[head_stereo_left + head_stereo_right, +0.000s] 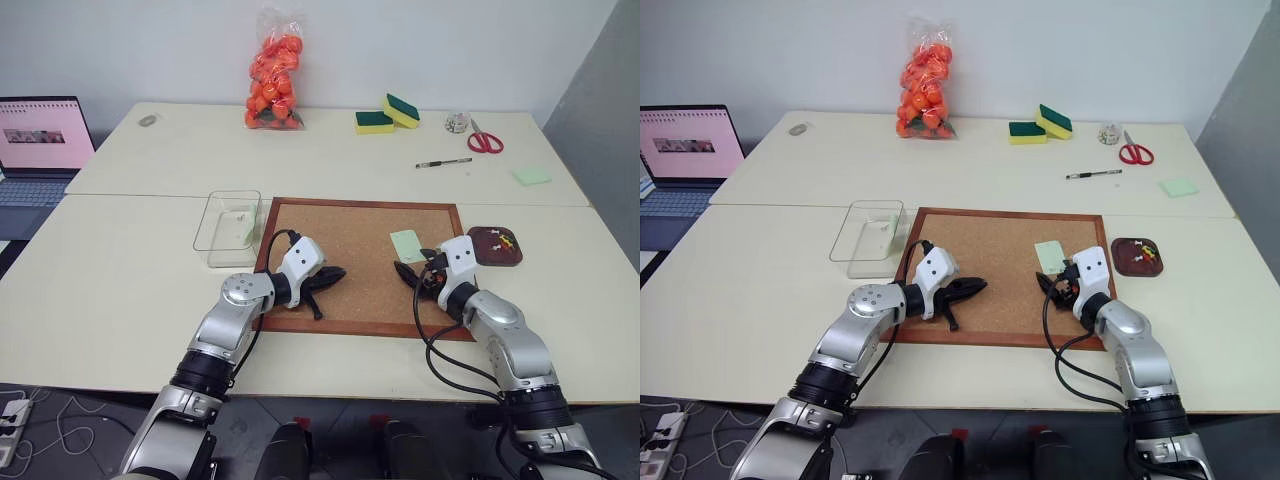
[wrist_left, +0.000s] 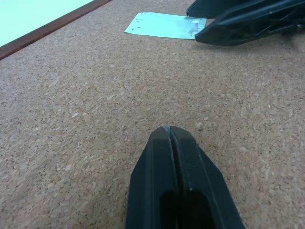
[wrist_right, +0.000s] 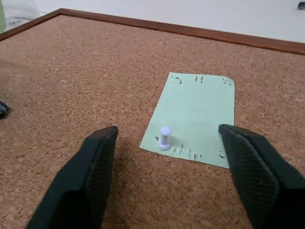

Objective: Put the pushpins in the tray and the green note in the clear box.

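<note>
The green note [image 3: 198, 117] lies on the cork board [image 1: 350, 250], held there by a white pushpin [image 3: 165, 138] near its closest edge. My right gripper [image 3: 167, 130] is open, its two fingers low over the board on either side of that pin, not touching it. My left gripper [image 2: 170, 130] is shut and empty, resting over the board's left part and pointing toward the note. The dark brown tray [image 1: 480, 256] sits just right of the board with red and yellow pushpins [image 1: 505, 240] in it. The clear box [image 1: 205, 225] stands at the board's left edge.
A laptop [image 1: 40, 135] is at the far left. Along the back of the table are a bag of orange balls [image 1: 273, 75], two sponges [image 1: 388, 112], scissors [image 1: 485, 138], a pen [image 1: 443, 162] and another pale green note [image 1: 532, 176].
</note>
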`<action>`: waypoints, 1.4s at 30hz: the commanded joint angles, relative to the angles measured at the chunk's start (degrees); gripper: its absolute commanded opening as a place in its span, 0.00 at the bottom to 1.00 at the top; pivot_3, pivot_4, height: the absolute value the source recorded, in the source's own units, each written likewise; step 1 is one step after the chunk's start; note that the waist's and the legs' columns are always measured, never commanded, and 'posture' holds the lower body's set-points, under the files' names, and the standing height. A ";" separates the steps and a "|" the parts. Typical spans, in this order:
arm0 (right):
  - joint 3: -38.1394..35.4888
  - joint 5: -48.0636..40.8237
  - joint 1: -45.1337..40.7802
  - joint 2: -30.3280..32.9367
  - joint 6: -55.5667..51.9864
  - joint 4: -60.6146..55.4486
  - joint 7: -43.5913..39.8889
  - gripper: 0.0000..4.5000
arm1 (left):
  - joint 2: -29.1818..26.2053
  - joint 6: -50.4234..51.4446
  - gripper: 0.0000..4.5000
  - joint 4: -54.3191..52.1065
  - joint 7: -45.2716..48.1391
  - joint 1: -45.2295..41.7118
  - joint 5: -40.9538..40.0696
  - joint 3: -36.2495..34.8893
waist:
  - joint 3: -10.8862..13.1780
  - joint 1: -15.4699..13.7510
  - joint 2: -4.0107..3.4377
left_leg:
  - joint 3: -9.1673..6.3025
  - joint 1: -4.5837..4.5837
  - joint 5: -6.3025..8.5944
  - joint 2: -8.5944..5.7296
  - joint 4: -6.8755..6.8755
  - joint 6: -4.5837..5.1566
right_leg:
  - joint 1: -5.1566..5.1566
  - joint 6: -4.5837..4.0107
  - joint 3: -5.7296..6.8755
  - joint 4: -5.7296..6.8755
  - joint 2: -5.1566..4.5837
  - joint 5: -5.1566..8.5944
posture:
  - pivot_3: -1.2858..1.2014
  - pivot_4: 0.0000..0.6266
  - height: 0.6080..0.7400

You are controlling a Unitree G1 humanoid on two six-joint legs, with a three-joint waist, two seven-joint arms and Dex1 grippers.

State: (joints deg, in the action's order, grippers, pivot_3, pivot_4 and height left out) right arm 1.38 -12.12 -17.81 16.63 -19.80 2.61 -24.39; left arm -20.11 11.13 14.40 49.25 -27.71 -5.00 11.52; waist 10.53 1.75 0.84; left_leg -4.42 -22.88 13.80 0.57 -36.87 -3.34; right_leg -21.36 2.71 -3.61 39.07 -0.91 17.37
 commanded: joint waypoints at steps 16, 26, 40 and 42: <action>-0.72 1.74 -1.71 -1.30 2.51 0.96 0.28 0.02 | -0.10 1.12 0.00 -0.35 0.28 1.43 0.85 1.60 | 0.00 0.01 0.00 | 0.01 0.00 0.00 0.00 0.00 0.00 | 0.00 0.00 -0.01 0.00 0.00 0.00 | 0.52 0.24 1.00; -2.33 0.43 -2.56 -1.92 1.03 -2.99 1.54 0.02 | 0.05 1.40 0.00 -0.45 0.38 1.42 0.73 1.63 | 0.00 0.01 0.00 | 0.00 0.00 0.00 0.01 0.00 0.00 | 0.00 0.00 -0.01 0.00 0.00 0.00 | 0.52 0.24 1.00; -3.74 -0.60 -4.19 -1.36 -2.04 -7.72 2.69 0.02 | 0.01 1.27 0.00 -0.01 0.59 1.14 0.81 1.77 | 0.00 0.08 0.00 | 0.02 -0.02 0.00 0.01 0.02 0.00 | -0.04 0.00 -0.02 0.00 0.00 0.00 | 0.52 0.24 1.00; -3.82 -0.72 -4.25 -1.30 -2.34 -8.23 2.65 0.02 | 0.02 1.21 0.00 0.19 0.58 1.03 0.82 1.74 | 0.00 0.06 0.00 | -0.01 -0.01 0.00 0.01 0.02 0.00 | -0.02 0.00 0.01 0.00 0.00 0.00 | 0.52 0.24 1.00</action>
State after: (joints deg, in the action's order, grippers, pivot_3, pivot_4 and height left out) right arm -1.53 -12.22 -21.77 15.20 -22.14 -3.36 -21.95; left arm -20.10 11.88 13.76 49.31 -27.60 -5.01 11.69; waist 10.53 1.81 0.84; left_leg -4.43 -22.89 13.80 0.58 -36.85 -3.34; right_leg -21.39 2.71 -3.59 39.07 -0.90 17.37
